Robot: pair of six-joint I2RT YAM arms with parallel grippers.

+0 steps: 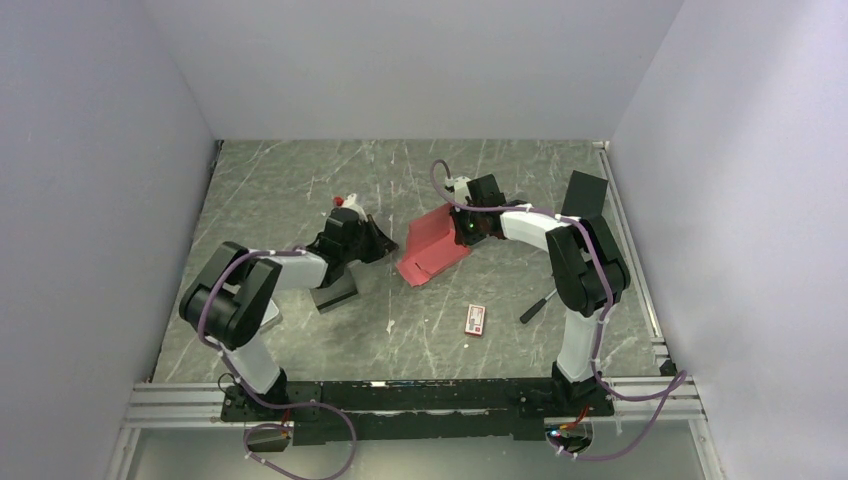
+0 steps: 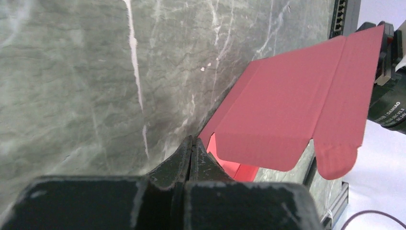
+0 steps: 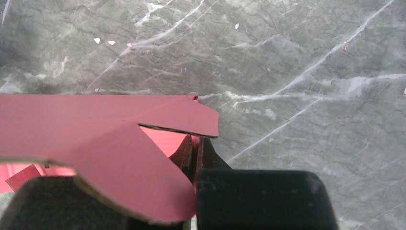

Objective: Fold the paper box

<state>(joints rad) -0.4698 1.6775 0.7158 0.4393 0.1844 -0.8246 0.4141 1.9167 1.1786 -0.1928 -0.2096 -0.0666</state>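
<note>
The red-pink paper box (image 1: 432,248) is a partly folded die-cut sheet, tilted up off the table at mid-centre. My right gripper (image 1: 467,232) is at its right edge. In the right wrist view, this gripper (image 3: 195,143) is shut on a thin wall of the paper box (image 3: 95,124), and a rounded flap hides its left finger. My left gripper (image 1: 392,247) is at the box's left corner. In the left wrist view, it (image 2: 192,142) is shut with nothing seen between the fingers, right beside the corner of the paper box (image 2: 287,110).
A black rectangular box (image 1: 335,293) lies under my left arm. A small red-and-white packet (image 1: 476,319) and a black pen-like tool (image 1: 537,307) lie in front of the paper box.
</note>
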